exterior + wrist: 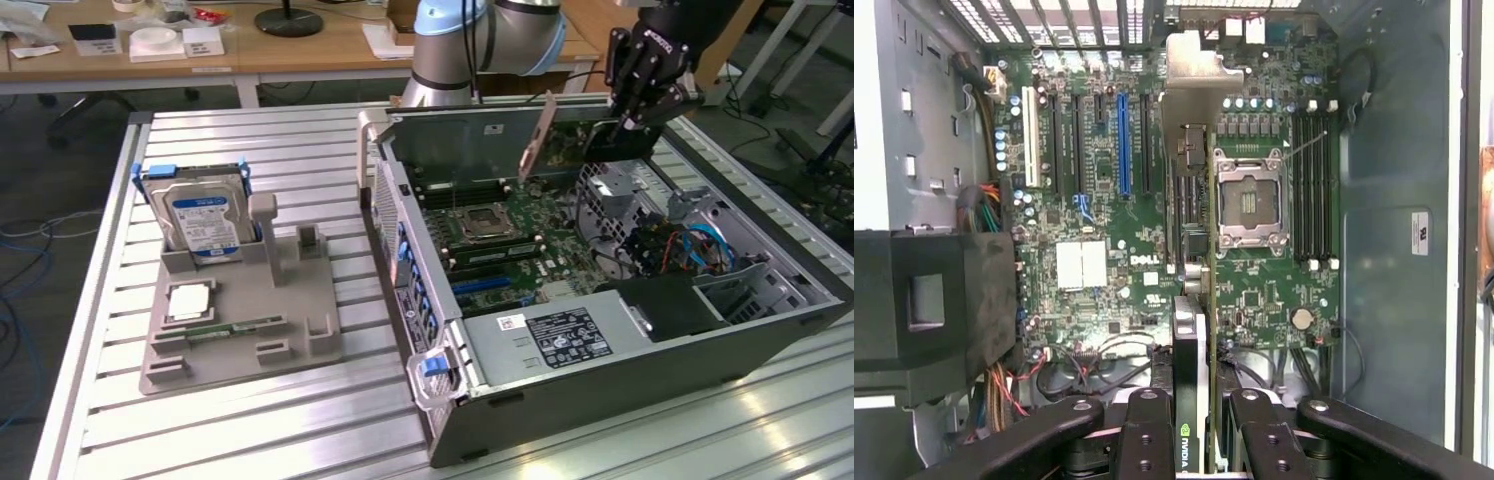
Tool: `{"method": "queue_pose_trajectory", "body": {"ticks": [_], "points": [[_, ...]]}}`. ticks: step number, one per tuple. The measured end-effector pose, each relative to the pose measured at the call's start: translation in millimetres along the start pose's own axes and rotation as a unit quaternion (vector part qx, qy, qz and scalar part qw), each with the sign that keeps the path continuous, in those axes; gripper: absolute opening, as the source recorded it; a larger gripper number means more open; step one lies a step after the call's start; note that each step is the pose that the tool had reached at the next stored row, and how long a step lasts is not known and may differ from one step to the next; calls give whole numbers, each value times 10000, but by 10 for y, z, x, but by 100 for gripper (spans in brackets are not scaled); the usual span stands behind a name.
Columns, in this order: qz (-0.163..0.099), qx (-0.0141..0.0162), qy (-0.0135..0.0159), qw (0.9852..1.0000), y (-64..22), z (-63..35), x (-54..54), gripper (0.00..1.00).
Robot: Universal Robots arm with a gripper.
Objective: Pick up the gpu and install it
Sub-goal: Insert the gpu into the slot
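My gripper [630, 122] hangs over the far end of the open computer case [747, 350], shut on the gpu [577, 143]. The card stands on edge above the green motherboard [514, 235], clear of it, with its metal end bracket [539, 135] slanting up beside the case's rear wall. In the wrist view the gpu [1195, 300] shows edge-on between the black fingers [1147, 435], running from my gripper [1199, 445] toward its bracket [1199, 75]. It hangs between the blue slot [1123, 145] and the CPU socket [1246, 195].
A grey fixture [240, 345] at the exterior view's left holds a blue-labelled hard drive [203, 218], a small green memory stick [234, 327] and a silver chip [190, 300]. Inside the case sit the power supply [567, 335] and blue cables [701, 245]. A desk [307, 50] stands behind.
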State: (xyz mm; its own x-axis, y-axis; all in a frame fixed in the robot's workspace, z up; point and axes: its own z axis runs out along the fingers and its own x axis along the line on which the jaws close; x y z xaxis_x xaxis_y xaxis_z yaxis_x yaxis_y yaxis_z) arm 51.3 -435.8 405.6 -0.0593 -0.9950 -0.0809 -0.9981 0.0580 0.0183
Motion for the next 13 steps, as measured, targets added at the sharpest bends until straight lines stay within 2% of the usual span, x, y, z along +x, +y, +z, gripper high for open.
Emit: {"method": "queue_pose_trajectory", "body": {"ticks": [13], "points": [[5, 1, 1, 10000, 34, 22, 100, 26]]}}
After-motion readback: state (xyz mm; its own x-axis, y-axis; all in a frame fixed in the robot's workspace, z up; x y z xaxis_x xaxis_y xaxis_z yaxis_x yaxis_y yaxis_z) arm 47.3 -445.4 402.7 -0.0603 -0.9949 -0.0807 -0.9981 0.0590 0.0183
